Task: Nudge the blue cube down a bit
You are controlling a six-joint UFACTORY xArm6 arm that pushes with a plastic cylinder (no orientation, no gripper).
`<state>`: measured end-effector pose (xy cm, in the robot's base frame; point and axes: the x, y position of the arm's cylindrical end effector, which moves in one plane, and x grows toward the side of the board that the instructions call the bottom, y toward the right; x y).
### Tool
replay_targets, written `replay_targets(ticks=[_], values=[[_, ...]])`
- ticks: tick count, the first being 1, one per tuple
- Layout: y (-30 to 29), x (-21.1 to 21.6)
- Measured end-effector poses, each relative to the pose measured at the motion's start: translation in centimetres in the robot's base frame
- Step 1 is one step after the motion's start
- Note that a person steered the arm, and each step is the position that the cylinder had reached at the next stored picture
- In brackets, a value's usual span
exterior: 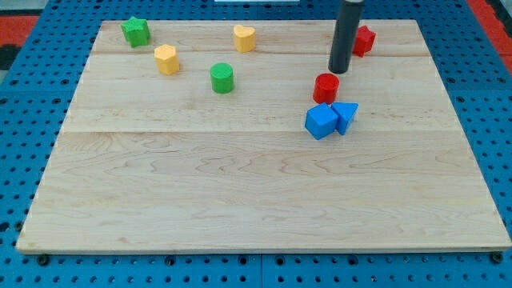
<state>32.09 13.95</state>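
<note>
The blue cube [321,122] lies right of the board's middle, touching a blue triangular block [346,114] on its right. A red cylinder [326,87] stands just above the cube. My tip [339,70] rests on the board just above and slightly right of the red cylinder, a short way above the blue cube. The rod rises straight up to the view's top.
A red block [364,40] sits partly behind the rod at the top right. A yellow heart-shaped block [244,38], a yellow block [166,59], a green cylinder [222,78] and a green star [136,31] lie in the upper left. The wooden board [240,200] sits on a blue pegboard.
</note>
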Motion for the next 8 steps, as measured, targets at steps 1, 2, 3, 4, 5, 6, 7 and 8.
replay_targets(ticks=[1,2,3,4,5,6,7,8], values=[[4.4,-3.9],[7.2,-5.0],[8.7,-4.3],[13.5,-4.8],[10.3,-3.6],[2.9,-2.0],[2.9,-2.0],[2.9,-2.0]])
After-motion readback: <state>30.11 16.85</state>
